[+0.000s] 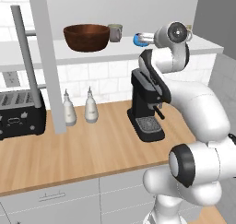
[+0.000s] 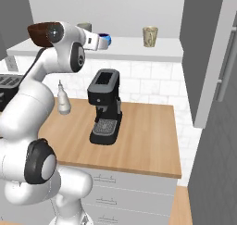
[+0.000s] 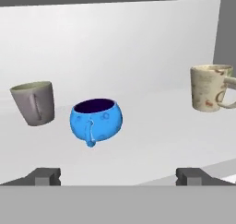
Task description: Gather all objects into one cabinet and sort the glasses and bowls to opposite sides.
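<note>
On the white cabinet shelf (image 3: pixel 152 140) the blue bowl (image 3: pixel 96 119) sat beyond the gripper (image 3: pixel 119 176), left of centre between wide-open, empty jaws.

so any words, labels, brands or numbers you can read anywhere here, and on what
None can be read.
Cream mug: brown blotches, no letters.
Blue bowl: faint mottling, no text.
Toaster: small pale marks on its front, too blurred to read.
Coffee machine: no label visible.

Bare shelf (image 3: pixel 152 126) lies open between the blue bowl (image 3: pixel 96 120) and the cream mug (image 3: pixel 211 88).
</note>
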